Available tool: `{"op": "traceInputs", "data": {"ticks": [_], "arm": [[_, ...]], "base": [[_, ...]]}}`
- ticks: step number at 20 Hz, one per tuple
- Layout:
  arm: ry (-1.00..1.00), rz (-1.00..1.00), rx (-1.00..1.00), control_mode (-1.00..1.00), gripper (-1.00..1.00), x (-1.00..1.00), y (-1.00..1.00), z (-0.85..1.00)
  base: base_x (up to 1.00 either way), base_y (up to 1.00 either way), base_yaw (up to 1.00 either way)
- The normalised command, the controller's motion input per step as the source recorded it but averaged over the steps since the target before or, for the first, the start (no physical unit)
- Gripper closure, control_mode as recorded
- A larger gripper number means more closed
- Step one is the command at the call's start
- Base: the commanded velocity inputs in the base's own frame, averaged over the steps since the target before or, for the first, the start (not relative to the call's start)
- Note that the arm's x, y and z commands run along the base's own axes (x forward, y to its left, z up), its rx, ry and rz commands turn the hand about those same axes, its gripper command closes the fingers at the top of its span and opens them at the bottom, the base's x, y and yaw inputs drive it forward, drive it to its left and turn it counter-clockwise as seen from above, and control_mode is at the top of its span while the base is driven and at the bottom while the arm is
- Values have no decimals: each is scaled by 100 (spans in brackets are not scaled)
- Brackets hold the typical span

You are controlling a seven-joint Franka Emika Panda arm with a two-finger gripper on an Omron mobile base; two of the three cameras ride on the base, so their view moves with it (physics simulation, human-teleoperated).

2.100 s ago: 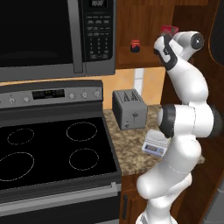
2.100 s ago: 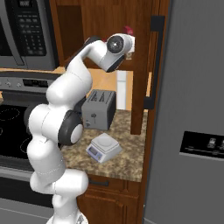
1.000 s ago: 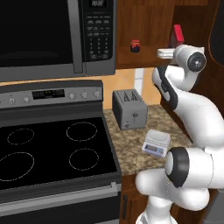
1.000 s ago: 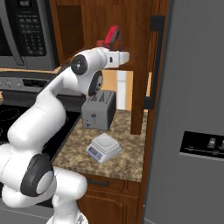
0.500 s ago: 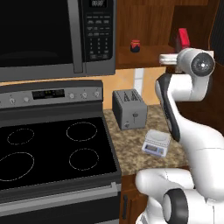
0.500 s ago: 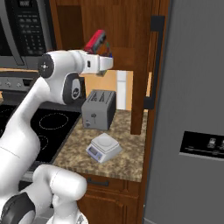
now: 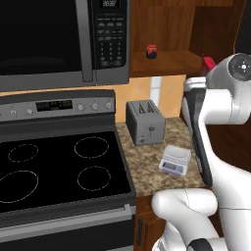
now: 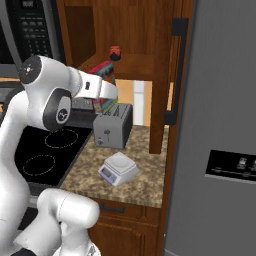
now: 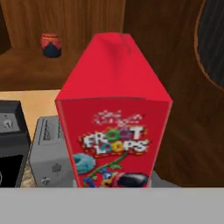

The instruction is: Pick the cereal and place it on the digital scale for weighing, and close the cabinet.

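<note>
There was one cereal box [image 9: 114,122] at the gripper, one red-lidded jar [image 9: 51,45] at upper left, one toaster [image 7: 145,121] mid-frame, one digital scale [image 7: 175,159] right of centre, one microwave [image 7: 59,39] at upper left, and one stove [image 7: 59,171] showing four burner rings.

The cereal [image 9: 114,127] is a bright red box with white "Froot Loops" lettering edged in mixed colours and blue, green and dark shapes below. The jar [image 9: 50,45] is dark with a red lid. The cabinet [image 8: 135,30] is reddish-brown wood. The toaster [image 7: 145,122] is grey, the scale [image 7: 175,159] white, the counter [image 8: 142,182] speckled brown, the stove [image 7: 54,166] black with white rings.
</note>
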Motion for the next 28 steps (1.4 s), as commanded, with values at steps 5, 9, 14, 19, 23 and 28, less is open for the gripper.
{"op": "traceInputs", "data": {"ticks": [5,9,14,19,23,28], "arm": [[28,0,3,-100,100,-36,20,-95],[23,0,3,-100,100,0,13,-100],[0,0,25,-100,100,0,0,-97],[1,0,12,-100,100,3,5,-60],[7,-13,-2,-100,100,1,17,-9],[2,-9,-1,-100,100,21,0,-30]], "base": [[0,0,0],[0,0,0],[0,0,0],[0,0,0],[0,0,0],[0,0,0]]}}
